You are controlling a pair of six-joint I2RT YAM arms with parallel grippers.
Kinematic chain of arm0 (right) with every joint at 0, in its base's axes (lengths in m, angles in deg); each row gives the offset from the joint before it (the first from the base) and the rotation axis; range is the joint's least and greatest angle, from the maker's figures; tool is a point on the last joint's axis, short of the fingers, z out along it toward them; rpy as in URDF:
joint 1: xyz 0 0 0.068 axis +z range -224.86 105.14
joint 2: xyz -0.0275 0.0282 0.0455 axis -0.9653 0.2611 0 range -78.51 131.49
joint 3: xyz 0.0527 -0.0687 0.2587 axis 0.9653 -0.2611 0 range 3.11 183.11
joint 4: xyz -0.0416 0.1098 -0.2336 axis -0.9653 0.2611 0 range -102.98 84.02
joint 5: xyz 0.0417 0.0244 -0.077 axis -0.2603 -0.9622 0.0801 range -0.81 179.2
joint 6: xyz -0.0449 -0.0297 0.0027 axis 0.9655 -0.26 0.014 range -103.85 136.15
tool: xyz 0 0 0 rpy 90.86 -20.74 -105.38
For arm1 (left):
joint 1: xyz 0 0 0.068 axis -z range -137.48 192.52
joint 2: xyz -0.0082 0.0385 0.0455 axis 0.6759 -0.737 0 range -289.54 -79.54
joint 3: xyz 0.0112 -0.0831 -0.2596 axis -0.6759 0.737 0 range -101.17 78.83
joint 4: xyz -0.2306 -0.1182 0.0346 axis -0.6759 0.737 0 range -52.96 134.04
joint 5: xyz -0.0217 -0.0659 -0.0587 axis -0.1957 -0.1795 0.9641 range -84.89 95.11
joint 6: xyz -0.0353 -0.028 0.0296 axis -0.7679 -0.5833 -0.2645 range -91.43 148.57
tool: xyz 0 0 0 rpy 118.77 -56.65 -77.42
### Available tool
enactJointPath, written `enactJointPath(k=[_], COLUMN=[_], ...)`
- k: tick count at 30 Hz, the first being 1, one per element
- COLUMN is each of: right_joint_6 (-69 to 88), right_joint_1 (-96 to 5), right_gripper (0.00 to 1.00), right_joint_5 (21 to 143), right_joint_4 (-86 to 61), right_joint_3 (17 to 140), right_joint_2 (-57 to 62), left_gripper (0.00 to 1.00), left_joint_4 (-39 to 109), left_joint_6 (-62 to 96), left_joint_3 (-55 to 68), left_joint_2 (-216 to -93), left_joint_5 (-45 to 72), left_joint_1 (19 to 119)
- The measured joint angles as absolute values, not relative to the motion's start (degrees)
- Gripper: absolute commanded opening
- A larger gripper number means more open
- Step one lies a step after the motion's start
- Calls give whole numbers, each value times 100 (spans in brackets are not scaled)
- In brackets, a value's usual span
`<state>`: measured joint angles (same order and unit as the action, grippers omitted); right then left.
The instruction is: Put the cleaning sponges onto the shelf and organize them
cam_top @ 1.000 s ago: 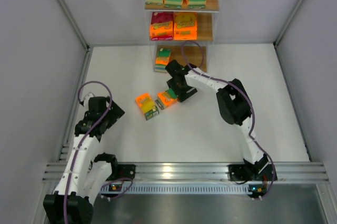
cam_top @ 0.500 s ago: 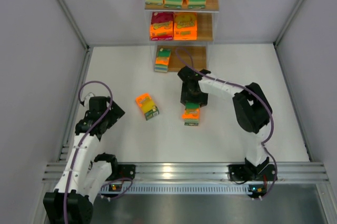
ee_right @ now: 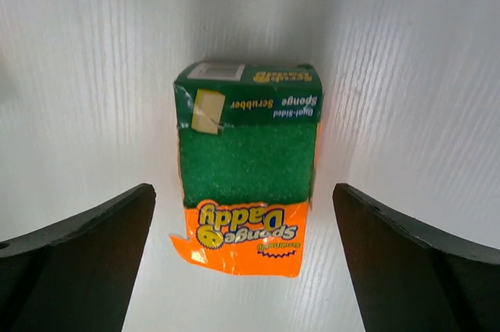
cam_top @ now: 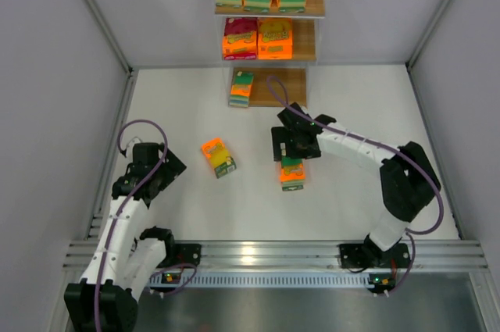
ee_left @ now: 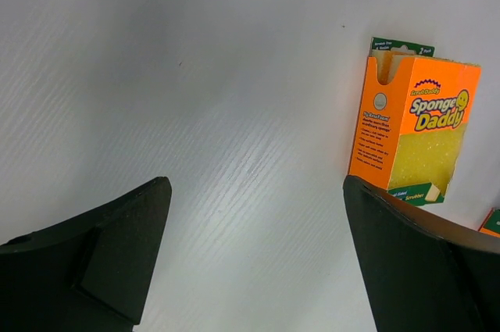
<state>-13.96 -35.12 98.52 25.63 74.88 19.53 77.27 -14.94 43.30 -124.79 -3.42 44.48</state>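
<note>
Right end effector (cam_top: 295, 147) wide open, empty, hovers over green pack (cam_top: 292, 173) lying flat on worktop (cam_top: 187, 113); pack sits framed between the jaws, probably lining up a grasp. Left end effector (cam_top: 152, 166) open, empty, facing yellow pack (cam_top: 218, 157). Shelf (cam_top: 306, 39) holds six.

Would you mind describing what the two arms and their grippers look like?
Both arms have white link segments with black joint housings: the left arm and right arm. A purple cable loops along each. The left gripper and right gripper have broad, matte black fingers with slanted tips. I see no markings on them.
</note>
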Motion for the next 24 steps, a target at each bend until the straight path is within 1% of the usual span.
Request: enactJointPath(k=[3, 7, 15, 17, 18, 19, 21, 22, 24], right_joint_6=[-1608, -1890, -2126, -2240, -2301, -2362, -2467, -2506, -2552], right_joint_1=[-3444, -3251, -2644, -2611, -2611, -2611, -2611, -2611, -2611], right_gripper=[99, 100, 99, 97, 96, 91, 85, 77, 71], right_joint_5=[9850, 9891, 10376, 10481, 10529, 10577, 10656, 10700, 10778], right_joint_4=[2399, 2224, 1990, 1925, 1912, 1914, 1910, 1912, 1851], right_joint_3=[7013, 6657, 6605, 6541, 6495, 6436, 6349, 6334, 6314], right_joint_2=[1580, 1488, 1639, 1739, 1770, 1783, 1787, 1792, 1794], left_gripper=[98, 98, 98, 98, 98, 98, 98, 98, 98], left_joint_4=[7727, 7727, 7727, 7727, 7727, 7727, 7727, 7727, 7725], left_joint_6=[-1496, -1494, -1494, -1494, -1494, -1494, -1494, -1496, -1494], left_joint_3=[4330, 4330, 4330, 4332, 4330, 4330, 4330, 4330, 4332], left_joint_2=[-12479, -12479, -12481, -12481, -12481, -12481, -12481, -12481, -12497], left_joint_5=[-325, -325, -323, -323, -323, -323, -323, -325, -325], left_joint_1=[4448, 4448, 4448, 4448, 4448, 4448, 4448, 4448, 4448])
